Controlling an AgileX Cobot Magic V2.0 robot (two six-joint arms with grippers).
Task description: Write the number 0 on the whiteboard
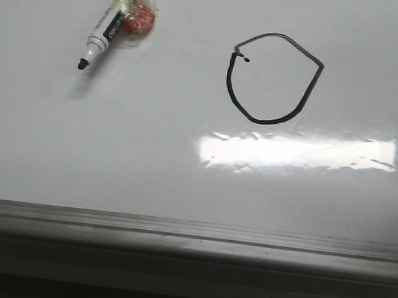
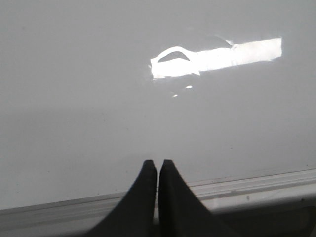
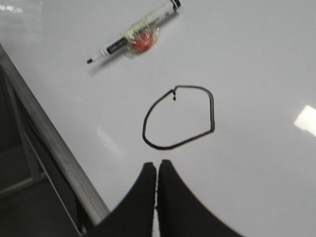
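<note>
Sitting on the whiteboard (image 1: 148, 179), the number 0 (image 1: 273, 79) is a black loop, right of the middle and far from the near rail. A marker (image 1: 112, 25) lies apart, far left. The left gripper (image 2: 157, 165) and right gripper (image 3: 157, 168) are both pinched closed, holding nothing.

number 0 (image 1: 273, 79): closed black marker loop, rounded below, thinner angular top stroke, small dot inside near upper corner; just ahead of right gripper (image 3: 157, 167) fingertips, apart. whiteboard (image 1: 115, 163): glossy white, flat, grey rail edge, bright glare patch.
</note>
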